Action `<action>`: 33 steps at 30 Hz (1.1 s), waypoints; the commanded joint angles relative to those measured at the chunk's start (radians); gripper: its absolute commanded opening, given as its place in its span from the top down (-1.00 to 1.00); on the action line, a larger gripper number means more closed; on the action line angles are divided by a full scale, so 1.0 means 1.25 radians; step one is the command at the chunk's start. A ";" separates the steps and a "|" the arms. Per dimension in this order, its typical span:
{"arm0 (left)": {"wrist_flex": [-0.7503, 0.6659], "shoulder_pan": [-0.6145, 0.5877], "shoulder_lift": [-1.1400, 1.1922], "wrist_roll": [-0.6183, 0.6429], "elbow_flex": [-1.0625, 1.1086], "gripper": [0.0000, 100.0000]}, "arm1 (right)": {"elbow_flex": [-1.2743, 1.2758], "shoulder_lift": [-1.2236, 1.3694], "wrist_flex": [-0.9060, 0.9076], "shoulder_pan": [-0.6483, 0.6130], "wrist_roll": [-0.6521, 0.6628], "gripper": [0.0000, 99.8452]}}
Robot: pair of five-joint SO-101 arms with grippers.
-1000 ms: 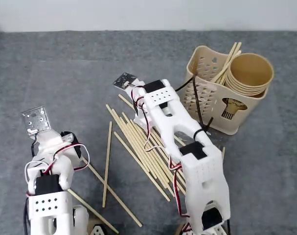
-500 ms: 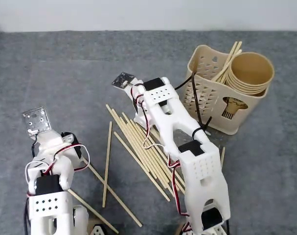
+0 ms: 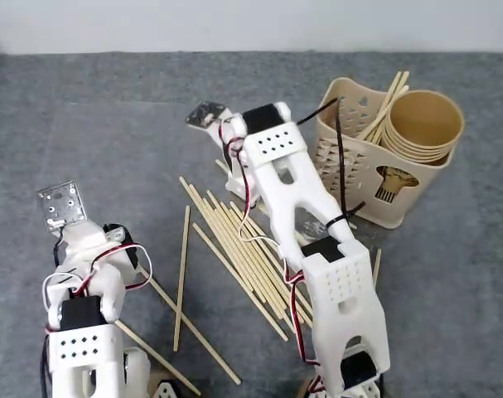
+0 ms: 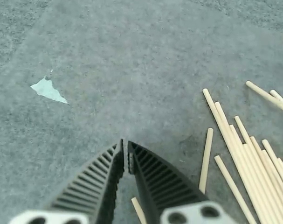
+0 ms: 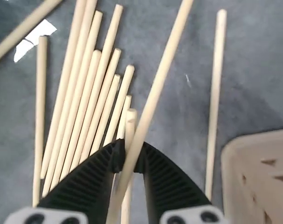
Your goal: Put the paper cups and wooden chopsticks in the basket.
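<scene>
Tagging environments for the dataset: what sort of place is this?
Probably a robotics lab bench, not a kitchen: two white plastic robot arms with exposed wiring on a grey felt-like mat, with loose pale wooden chopsticks and a beige perforated plastic basket of tan paper cups as staged props.

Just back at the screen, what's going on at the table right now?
The right end effector is shut on one chopstick, close to the basket. The paper cups and a few sticks already stand in the basket. A pile of chopsticks lies on the table, not yet put away. The left end effector is shut, holding nothing, over the grey mat.
</scene>
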 commanded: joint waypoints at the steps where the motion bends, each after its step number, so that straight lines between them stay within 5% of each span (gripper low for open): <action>1: -0.016 0.000 -0.016 -0.010 -0.004 0.97 | -0.095 -0.017 0.047 -0.002 -0.001 0.98; 15: -0.016 0.000 -0.016 -0.010 -0.004 0.97 | 0.050 -0.350 0.046 -0.096 -0.018 0.98; 33: -0.016 0.000 -0.016 -0.010 -0.003 0.97 | 0.090 -0.681 0.041 -0.074 -0.018 0.98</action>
